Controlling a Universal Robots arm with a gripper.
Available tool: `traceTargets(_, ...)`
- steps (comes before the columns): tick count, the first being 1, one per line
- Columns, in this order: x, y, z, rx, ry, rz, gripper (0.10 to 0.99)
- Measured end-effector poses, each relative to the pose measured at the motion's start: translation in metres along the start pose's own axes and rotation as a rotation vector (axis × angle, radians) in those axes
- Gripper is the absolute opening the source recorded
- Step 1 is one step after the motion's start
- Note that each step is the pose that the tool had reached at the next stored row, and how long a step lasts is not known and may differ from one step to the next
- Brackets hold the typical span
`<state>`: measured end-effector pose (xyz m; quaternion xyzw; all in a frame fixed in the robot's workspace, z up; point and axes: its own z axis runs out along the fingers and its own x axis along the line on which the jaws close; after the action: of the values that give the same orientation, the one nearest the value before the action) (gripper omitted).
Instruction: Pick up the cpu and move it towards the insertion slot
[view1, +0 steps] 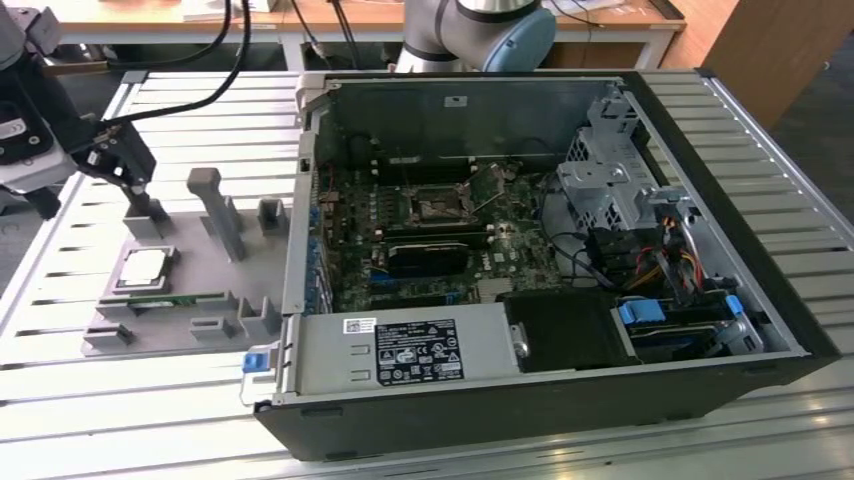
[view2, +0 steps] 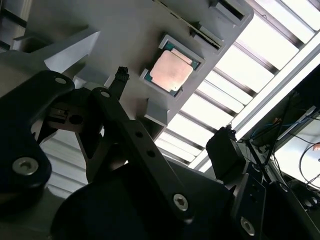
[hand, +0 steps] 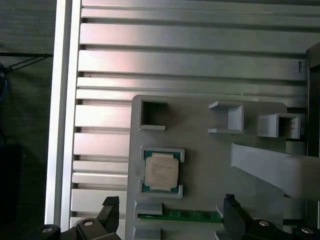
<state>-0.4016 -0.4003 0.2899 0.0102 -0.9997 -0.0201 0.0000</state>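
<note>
Though hung over the grey holder (hand: 205, 160) with the gripper (hand: 170, 202) spread apart, grips nothing yet; leaves the cpu (hand: 161, 171) in its pocket (hand: 163, 151) near the holder's edge. Could tip it by pinching its thin rim off-centre or snagging the pocket wall. Beneath, slatted table (view1: 134, 420); insertion slot (view1: 438, 208) well apart, inside the open computer case (view1: 534, 420)

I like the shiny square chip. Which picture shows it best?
The first wrist view: it looks straight down on the cpu, lying flat in the grey tray. The second wrist view sees it at a slant; the exterior view, from farther off.
</note>
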Motion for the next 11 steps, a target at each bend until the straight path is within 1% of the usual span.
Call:
traceTargets(4, 0.0000, -0.0003, 0.0052, 0.000, -0.0001, 0.000, 0.906)
traceTargets(11, 0.0000, -0.0008, 0.0116, 0.000, 0.0003, 0.000, 0.906)
